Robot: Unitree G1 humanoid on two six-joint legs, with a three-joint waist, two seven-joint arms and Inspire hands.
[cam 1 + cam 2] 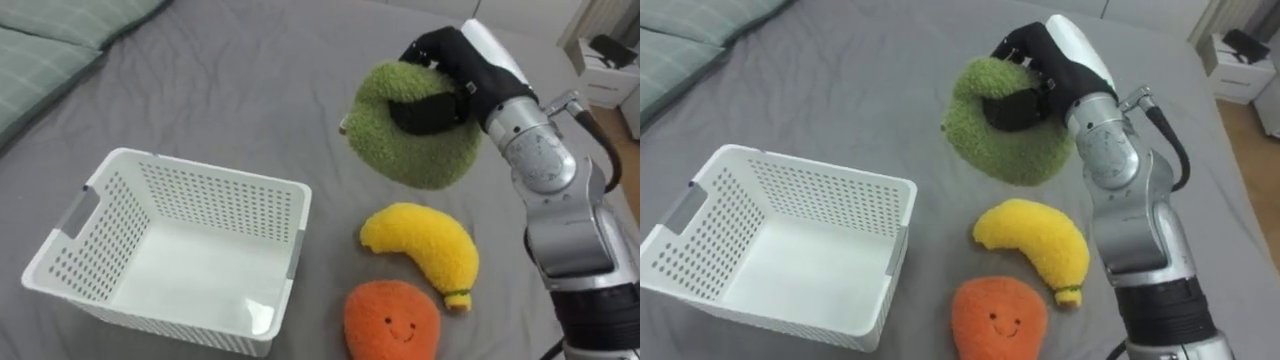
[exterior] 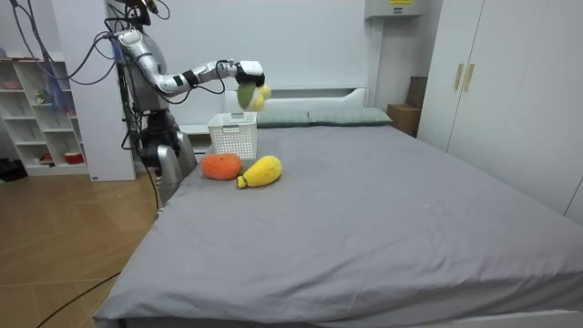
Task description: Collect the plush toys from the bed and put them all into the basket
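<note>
Grey bed [image 1: 250,80] carries everything | white basket [image 1: 210,170] empty, at 8 o'clock from the green plush [image 1: 415,150], a right-hand carry by my reckoning | green plush aloft, right hand [image 1: 450,70] curled round its top | yellow banana plush [image 1: 425,250] at 6 o'clock below it, long axis 10-to-4 | orange plush [image 1: 390,320] at banana's 7 o'clock

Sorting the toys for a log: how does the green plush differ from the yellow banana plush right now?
The green plush is held above the bed, the right hand curled round it; the banana plush lies on the bed. The green plush is rounded; the banana plush is a curved crescent. Both are fuzzy soft toys outside the white basket.
</note>
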